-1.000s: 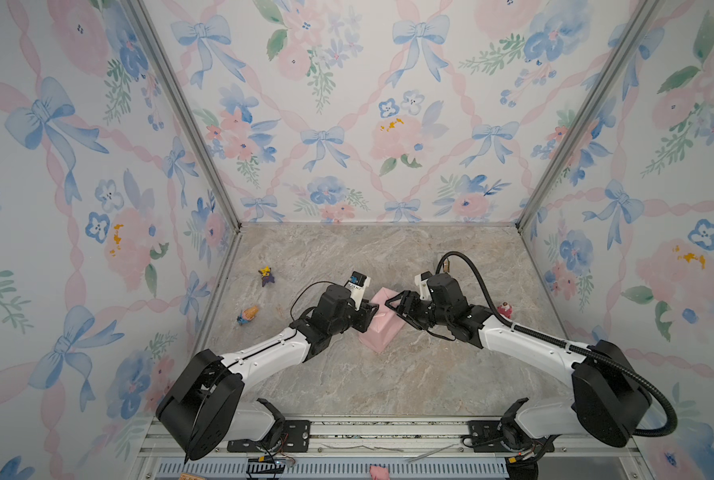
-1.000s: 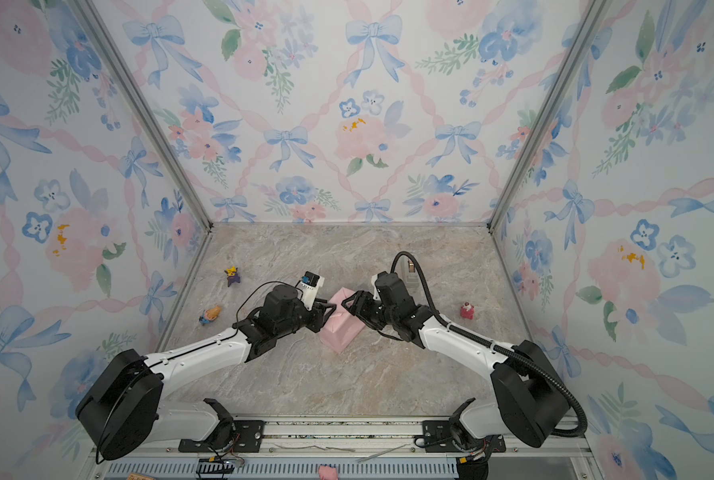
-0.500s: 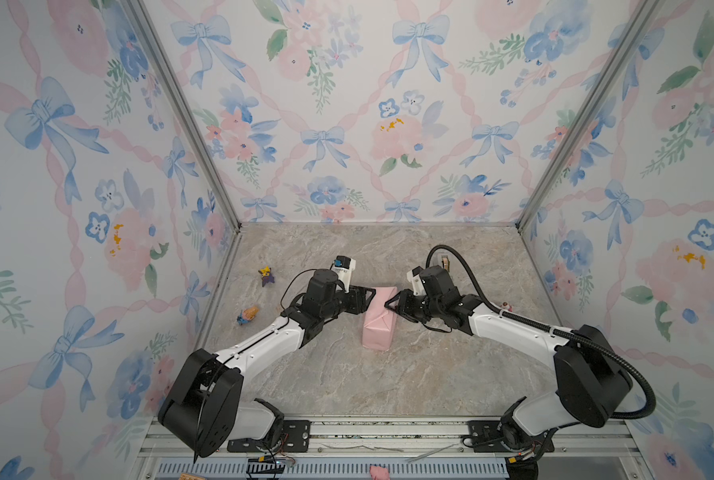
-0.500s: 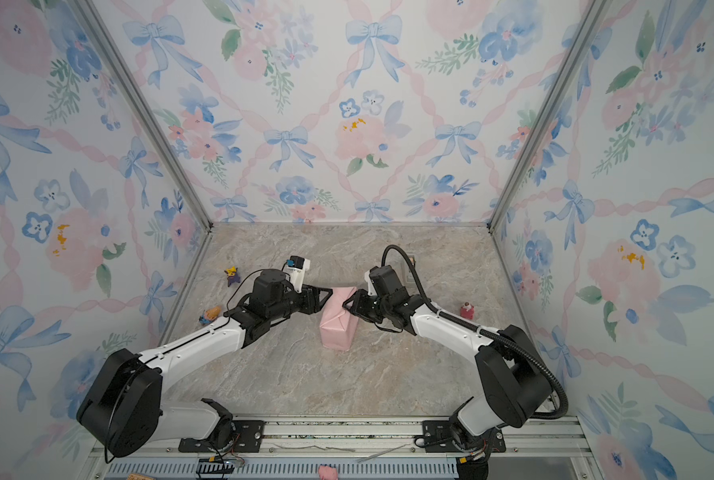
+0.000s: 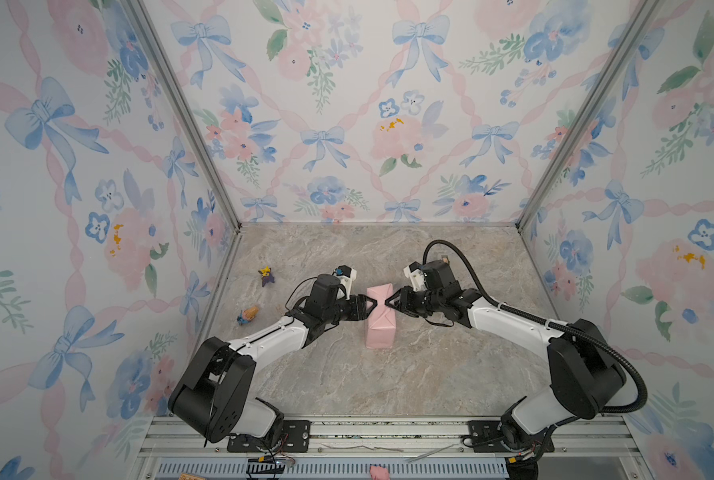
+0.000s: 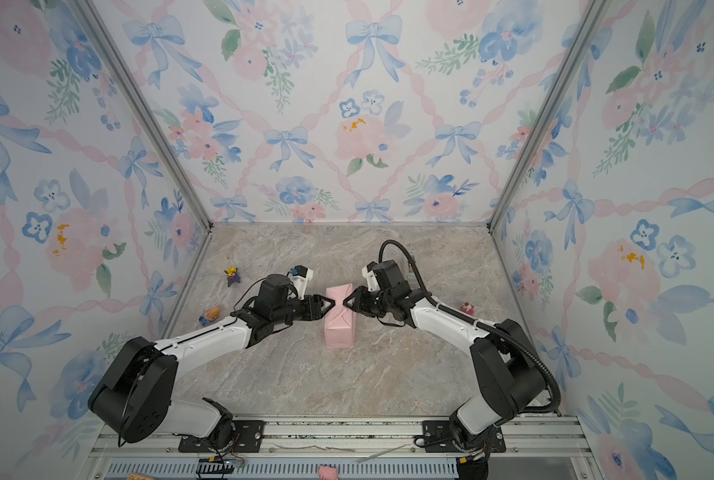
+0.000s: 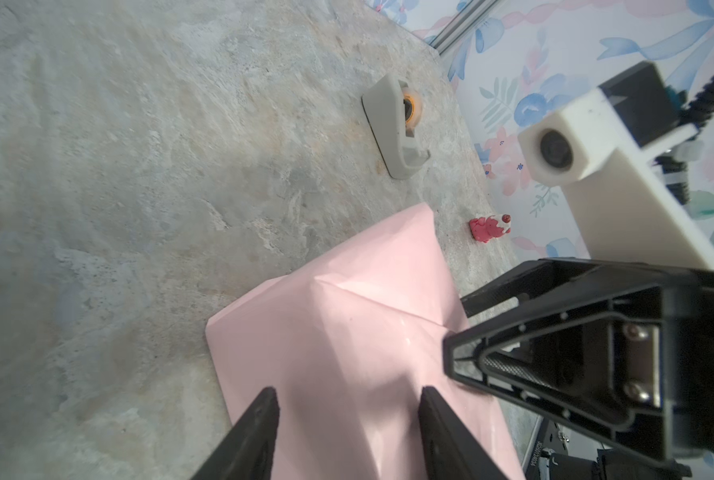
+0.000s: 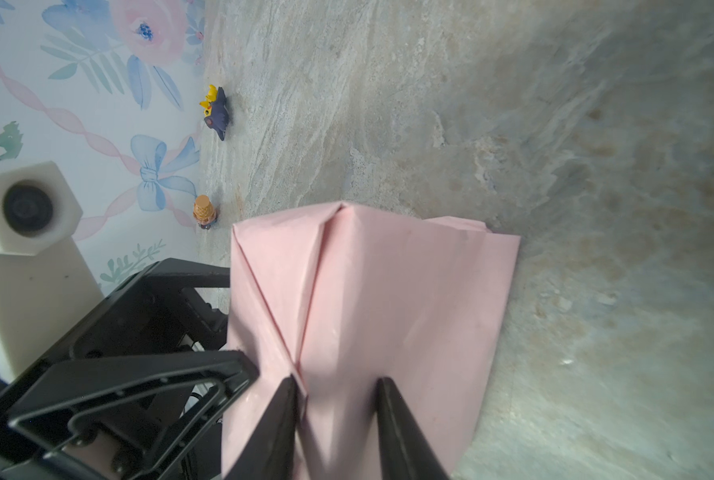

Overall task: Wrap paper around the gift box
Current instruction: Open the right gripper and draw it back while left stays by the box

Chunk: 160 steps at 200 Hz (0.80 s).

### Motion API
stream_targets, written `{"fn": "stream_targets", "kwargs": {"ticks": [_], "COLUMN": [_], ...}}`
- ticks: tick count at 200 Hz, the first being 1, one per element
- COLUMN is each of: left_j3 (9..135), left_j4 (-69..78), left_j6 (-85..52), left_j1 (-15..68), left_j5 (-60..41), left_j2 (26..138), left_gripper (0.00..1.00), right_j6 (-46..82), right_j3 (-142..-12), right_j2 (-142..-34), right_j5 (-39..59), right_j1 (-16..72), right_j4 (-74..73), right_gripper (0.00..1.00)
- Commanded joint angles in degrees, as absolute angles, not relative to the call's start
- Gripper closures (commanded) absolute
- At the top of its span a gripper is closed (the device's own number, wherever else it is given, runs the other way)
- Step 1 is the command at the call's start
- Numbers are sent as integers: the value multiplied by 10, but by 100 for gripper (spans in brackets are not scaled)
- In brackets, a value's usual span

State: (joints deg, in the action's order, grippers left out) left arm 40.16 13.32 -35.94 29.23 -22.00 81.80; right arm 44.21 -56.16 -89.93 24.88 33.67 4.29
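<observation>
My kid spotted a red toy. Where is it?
In a top view the red toy stands on the table, right of the pink parcel, just beyond the right arm.

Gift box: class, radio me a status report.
Left end effector, right end effector: jaws apart, tips against paper. Box fully covered, pink side out. Nothing blocking.

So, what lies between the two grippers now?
Only the pink paper parcel lies between the left gripper and the right gripper; both top views show it.
</observation>
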Motion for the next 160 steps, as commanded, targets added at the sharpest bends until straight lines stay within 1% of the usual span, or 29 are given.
{"fn": "stream_targets", "kwargs": {"ticks": [1, 18, 48, 65, 81, 95, 122, 137, 160], "left_j3": [380, 376, 374, 374, 374, 376, 380, 382, 386], "left_j4": [112, 107, 83, 74, 71, 71, 70, 70, 69], "left_j6": [-359, -355, -339, -333, -330, -330, -329, -328, -329], "left_j1": [296, 300, 302, 304, 306, 307, 309, 309, 310], "left_j5": [-212, -199, -175, -167, -160, -161, -158, -155, -152], "left_j2": [844, 850, 853, 851, 851, 854, 856, 858, 859], "left_gripper": [44, 45, 46, 45, 45, 45, 44, 44, 44], "right_j6": [426, 422, 388, 338, 278, 218, 119, 91, 62], "right_j3": [-564, -570, -571, -574, -586, -608, -671, -705, -758], "right_j2": [-918, -915, -856, -821, -818, -843, -939, -998, -1074], "right_j5": [247, 254, 259, 273, 280, 297, 327, 354, 404], "right_j1": [331, 329, 296, 254, 203, 143, 39, 0, -36], "right_j4": [77, 77, 101, 134, 181, 226, 280, 275, 254], "right_gripper": [66, 63, 51, 50, 50, 51, 53, 54, 57]}}
